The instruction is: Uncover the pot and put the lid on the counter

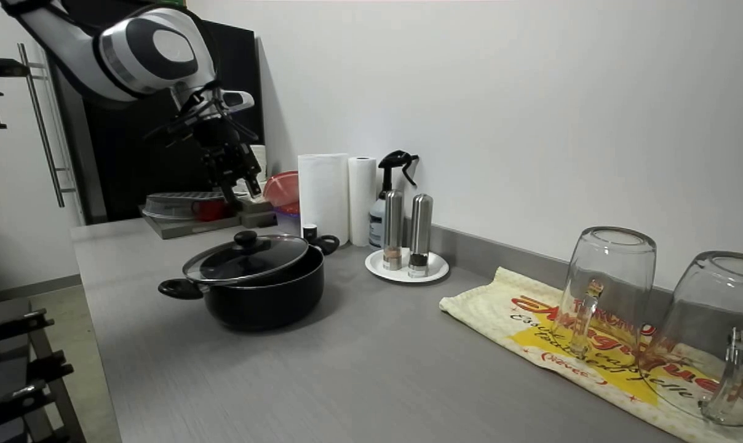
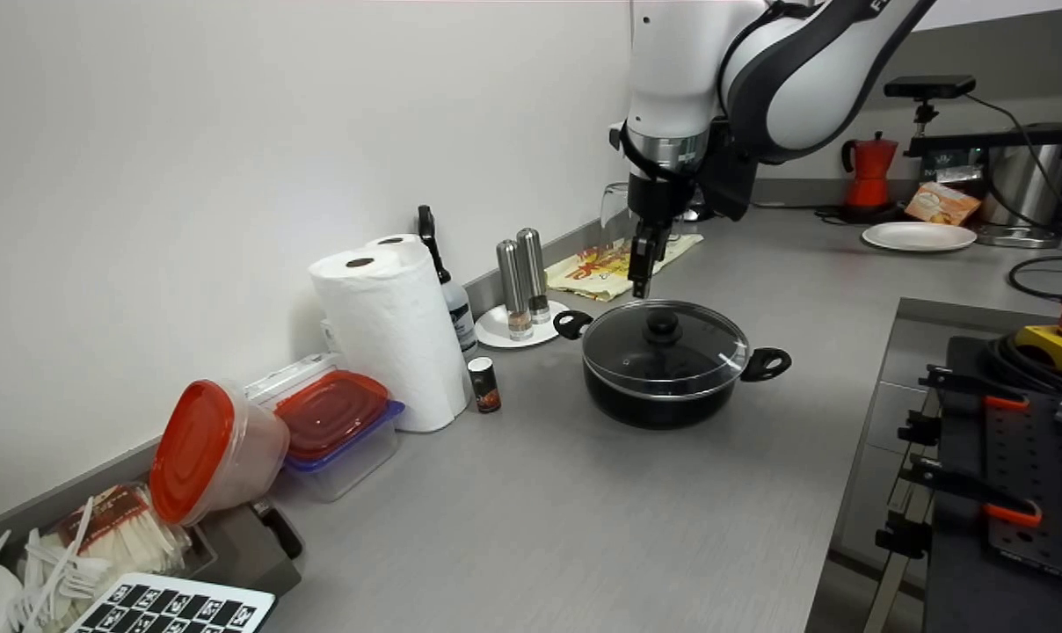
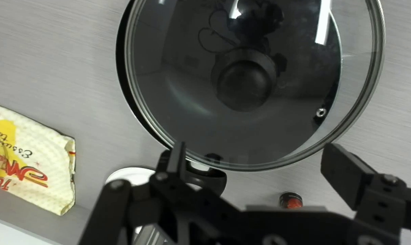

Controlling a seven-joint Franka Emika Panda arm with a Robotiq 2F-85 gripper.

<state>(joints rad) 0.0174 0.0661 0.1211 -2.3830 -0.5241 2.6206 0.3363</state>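
Note:
The black pot (image 1: 267, 307) stands on the grey counter (image 1: 371, 381); the pot also shows in an exterior view (image 2: 658, 411). The dark glass lid (image 1: 221, 264) with its black knob (image 1: 246, 239) lies askew on the pot, tilted and shifted to one side, so part of the inside shows. In the wrist view the lid (image 3: 192, 112) fills the upper middle, overhanging the pot's edge on the right. My gripper (image 1: 242, 191) is open and empty, above the lid and apart from it. In the wrist view its fingers (image 3: 255, 149) are spread wide near the lid's lower rim, with the knob farther up.
A white plate (image 1: 371, 271) with two metal mills stands by the wall. A patterned cloth (image 1: 507, 301) bears upturned glass mugs (image 1: 611, 277). Paper rolls (image 2: 390, 334), a spray bottle (image 2: 457, 312), a small dark bottle (image 2: 484, 387) and plastic containers (image 2: 342, 457) stand along the wall.

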